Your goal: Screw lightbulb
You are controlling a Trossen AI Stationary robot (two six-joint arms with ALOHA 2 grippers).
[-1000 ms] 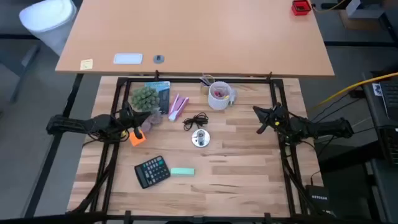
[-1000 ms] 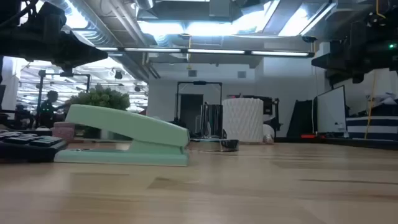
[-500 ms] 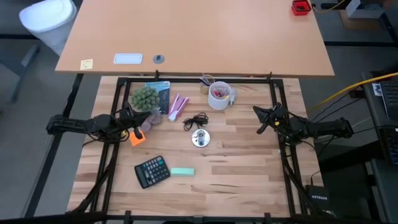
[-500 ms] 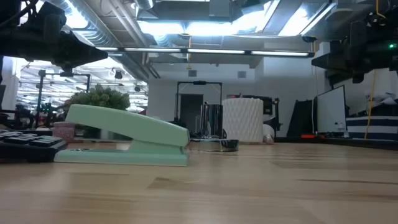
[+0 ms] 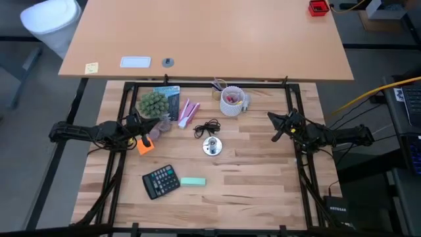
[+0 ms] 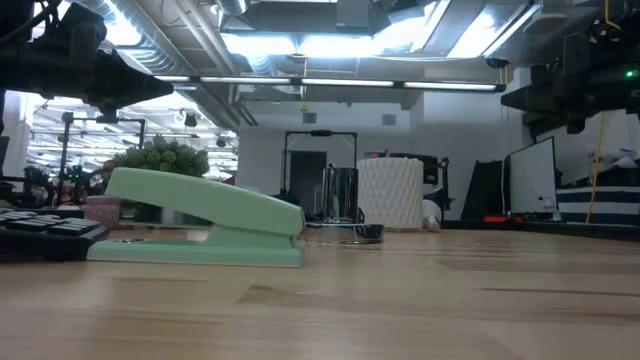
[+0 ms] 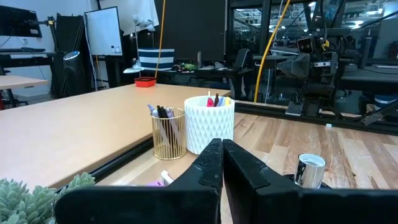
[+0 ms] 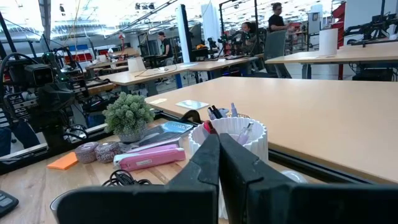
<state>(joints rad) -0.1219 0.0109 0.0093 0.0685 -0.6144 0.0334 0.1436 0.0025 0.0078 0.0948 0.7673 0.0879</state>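
Observation:
The lightbulb (image 5: 247, 101), small and pale, lies on the table against the right side of the white pen cup (image 5: 231, 100); it also shows beside the cup in the right wrist view (image 8: 290, 177). The round silver base (image 5: 212, 146) with its upright socket (image 7: 309, 169) stands at the table's middle, and its black cord (image 5: 207, 127) is coiled just behind it. My left gripper (image 5: 135, 120) hovers shut at the table's left, beside the small plant. My right gripper (image 5: 272, 118) hovers shut at the right. Both point toward the middle, well away from bulb and base.
A calculator (image 5: 161, 180) and a mint stapler (image 5: 193, 182) lie near the front. A plant (image 5: 152, 103), a pink stapler (image 5: 187, 113) and an orange note pad (image 5: 145, 146) crowd the back left, and a gold mesh pen holder (image 5: 218, 87) stands at the back middle. A black frame (image 5: 210, 84) borders the table.

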